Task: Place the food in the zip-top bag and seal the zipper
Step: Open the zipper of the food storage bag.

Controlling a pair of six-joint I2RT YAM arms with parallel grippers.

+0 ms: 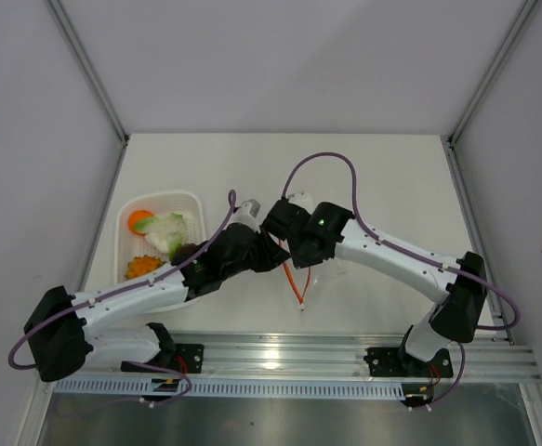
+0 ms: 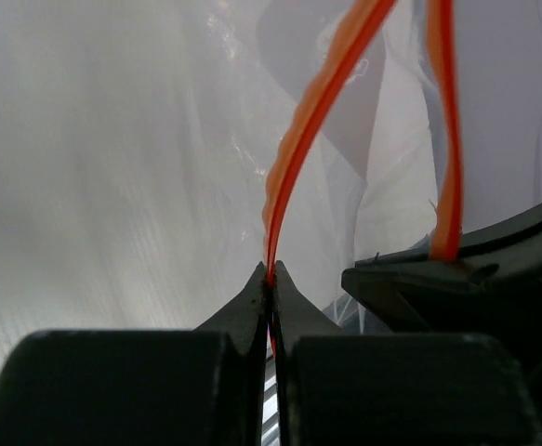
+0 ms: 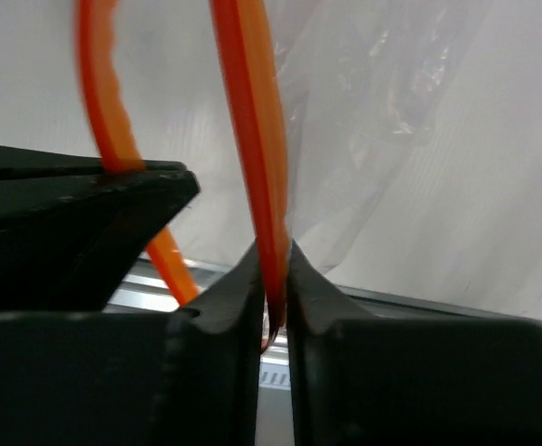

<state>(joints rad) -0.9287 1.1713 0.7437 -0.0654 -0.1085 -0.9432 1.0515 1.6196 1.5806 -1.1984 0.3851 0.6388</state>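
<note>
The zip-top bag is a clear pouch held up at the table's middle. Its zipper is a red-orange strip hanging below the two grippers. My left gripper is shut on one lip of the zipper, with bag film behind it. My right gripper is shut on the other lip. The two grippers meet close together. The food lies in the white basket: round orange fruit, leafy vegetable, pineapple and dark red piece.
The white mesh basket stands at the left of the table, under the left arm. Purple cables loop over both arms. A metal rail runs along the near edge. Grey walls close in the table on three sides.
</note>
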